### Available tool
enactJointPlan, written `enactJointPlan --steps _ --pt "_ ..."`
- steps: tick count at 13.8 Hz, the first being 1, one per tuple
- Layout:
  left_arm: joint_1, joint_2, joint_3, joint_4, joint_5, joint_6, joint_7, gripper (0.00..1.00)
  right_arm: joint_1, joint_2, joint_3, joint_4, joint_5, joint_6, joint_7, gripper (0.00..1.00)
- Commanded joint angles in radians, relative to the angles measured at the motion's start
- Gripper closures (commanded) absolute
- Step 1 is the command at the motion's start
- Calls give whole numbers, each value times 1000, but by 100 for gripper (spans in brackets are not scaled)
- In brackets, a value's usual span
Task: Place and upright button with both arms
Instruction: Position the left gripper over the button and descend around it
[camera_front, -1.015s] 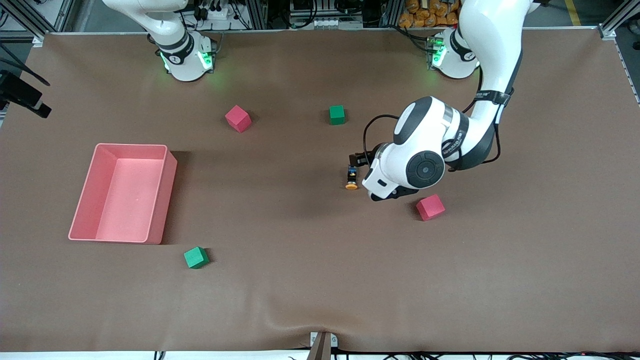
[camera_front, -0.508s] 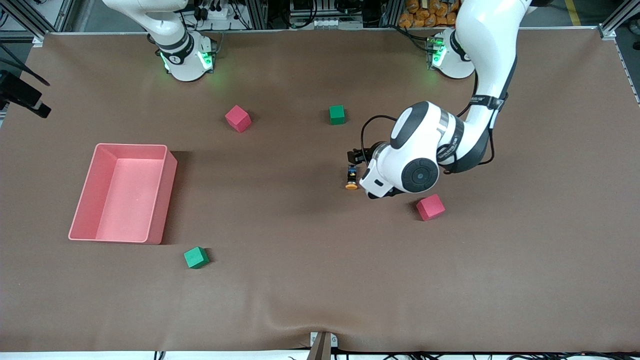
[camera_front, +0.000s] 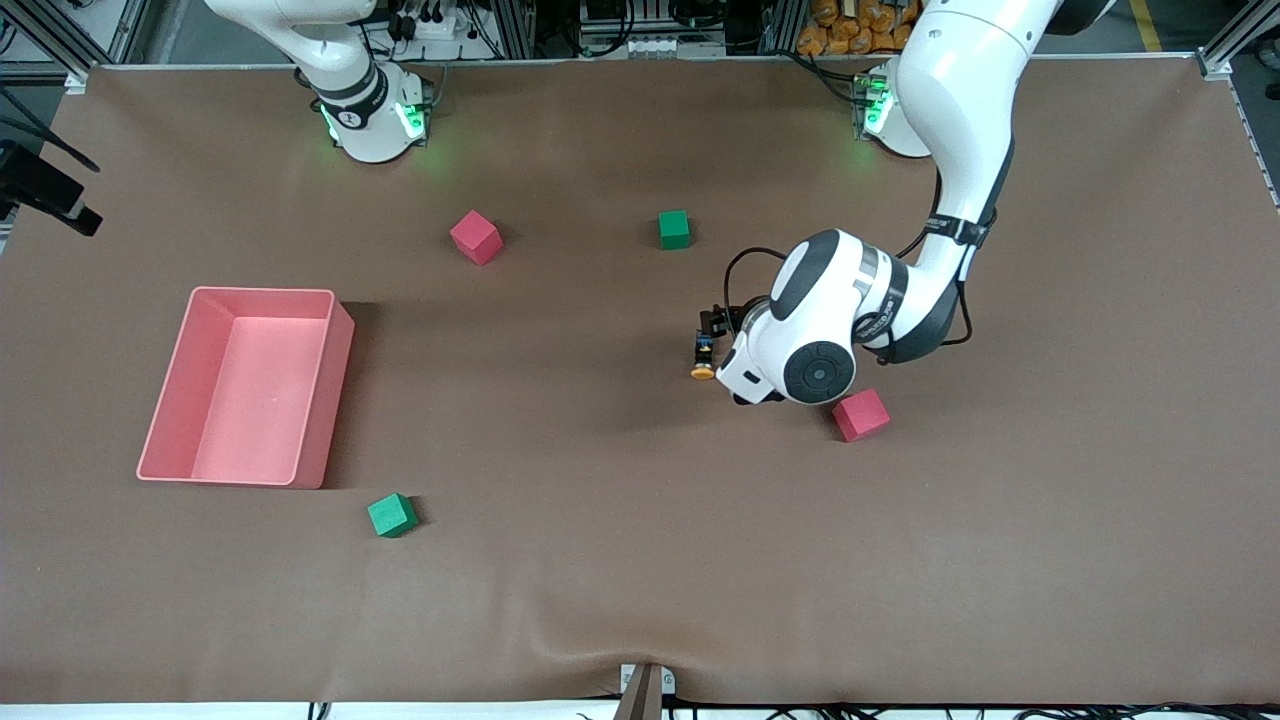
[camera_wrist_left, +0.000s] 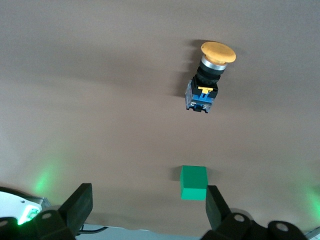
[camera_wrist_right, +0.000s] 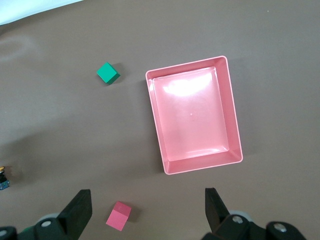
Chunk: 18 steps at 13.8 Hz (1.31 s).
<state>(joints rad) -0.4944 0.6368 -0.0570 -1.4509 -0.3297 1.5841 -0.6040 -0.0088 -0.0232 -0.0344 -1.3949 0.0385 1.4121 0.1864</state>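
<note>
We see the button (camera_front: 704, 357) lying on its side on the brown mat (camera_front: 640, 560), orange cap toward the front camera, black body with blue marks pointing toward the bases. The left arm reaches down low just beside it, and the left gripper (camera_wrist_left: 145, 210) hangs over the mat near the button with its fingers (camera_wrist_left: 80, 202) spread wide and nothing between them.

Around the button we count four cubes. A red cube (camera_front: 861, 414) sits close by, nearer the front camera and toward the left arm's end, right beside the left arm's wrist. A green cube (camera_front: 674, 229) lies farther from the camera than the button. Another red cube (camera_front: 476, 237) rests toward the right arm's end, and a second green cube (camera_front: 391, 515) lies well apart, nearer the camera. Nothing stands between the gripper and the button.

One pink bin (camera_front: 245, 385) sits toward the right arm's end of the table, and we see nothing in it.

The right arm waits, and the right gripper (camera_wrist_right: 145, 210) hangs high over the mat near the bin, its fingers also spread wide and empty.
</note>
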Motion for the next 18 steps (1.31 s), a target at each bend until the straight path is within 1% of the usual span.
enactJointPlan --steps 1,3,7,8,11,12,13,14,16,18 --pt "-21 9 2 18 21 17 24 0 -8 5 5 19 14 -7 12 0" --pt "-32 11 2 17 21 49 71 0 -8 5 5 19 14 -7 12 0" --pt "-44 27 2 17 21 105 84 0 -8 5 5 19 14 -7 12 0" --pt "-58 40 3 17 29 108 84 0 -8 5 5 19 14 -7 12 0" --pt "-87 83 3 18 75 186 101 0 -7 5 5 19 14 -7 12 0" --pt "-89 92 3 18 75 197 116 1 -7 5 5 19 14 -7 10 0" --pt "-89 92 3 18 75 200 148 5 -7 5 5 19 14 -7 11 0" --pt "-89 92 3 17 74 200 159 7 -8 5 5 19 14 -7 10 0" --pt "-92 101 3 18 74 205 162 7 -7 5 5 19 14 -7 10 0" --pt "-96 110 3 18 74 215 165 10 -8 5 5 19 14 -7 10 0"
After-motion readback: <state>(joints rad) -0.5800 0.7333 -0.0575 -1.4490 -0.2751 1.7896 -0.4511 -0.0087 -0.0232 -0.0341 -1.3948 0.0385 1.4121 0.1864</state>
